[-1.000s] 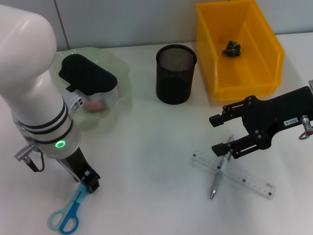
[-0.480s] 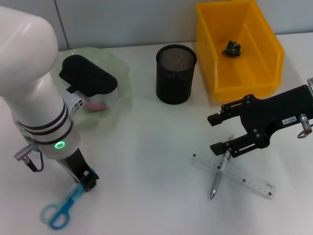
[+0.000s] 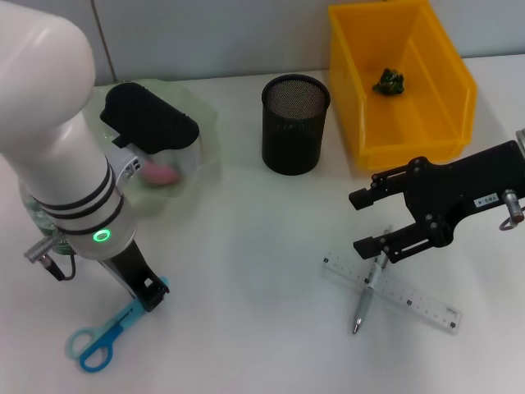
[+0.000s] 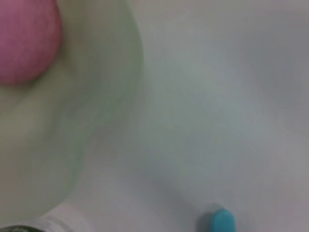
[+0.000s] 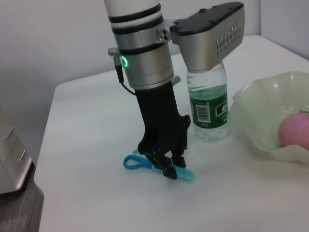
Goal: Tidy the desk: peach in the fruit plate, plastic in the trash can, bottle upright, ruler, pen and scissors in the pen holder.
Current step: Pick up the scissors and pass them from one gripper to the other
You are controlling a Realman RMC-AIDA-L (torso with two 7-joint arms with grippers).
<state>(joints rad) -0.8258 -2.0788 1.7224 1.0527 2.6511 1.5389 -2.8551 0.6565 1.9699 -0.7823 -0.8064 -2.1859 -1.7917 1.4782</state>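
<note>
Near the desk's front-left corner, the left gripper [image 3: 154,294] is down at table level with its fingers closed onto the blade end of the blue plastic-handled scissors [image 3: 105,336]; the right wrist view shows the fingertips pinching the blue shaft while the scissors lie flat on the white desk [image 3: 246,271]. Handle loops point away from the gripper, toward the desk edge. Likely light and stiff, smooth plastic over thin metal, so slippery; a grip near the pivot or blades seems best, handles trailing, so the blade end can drop first into the black mesh pen holder [image 3: 295,123]. An off-centre hold may let them swing when lifted.

Right gripper [image 3: 361,222] hovers with jaws apart, holding nothing, well above the silver pen [image 3: 365,297] lying across the clear plastic ruler [image 3: 394,294]. Both are thin and flat on the desk, hard to pinch.

Pink peach [image 3: 160,172] sits in the pale green fruit plate [image 3: 197,115]. Clear water bottle [image 5: 208,104] stands upright. Green crumpled plastic [image 3: 389,81] is in the yellow bin [image 3: 447,74].
</note>
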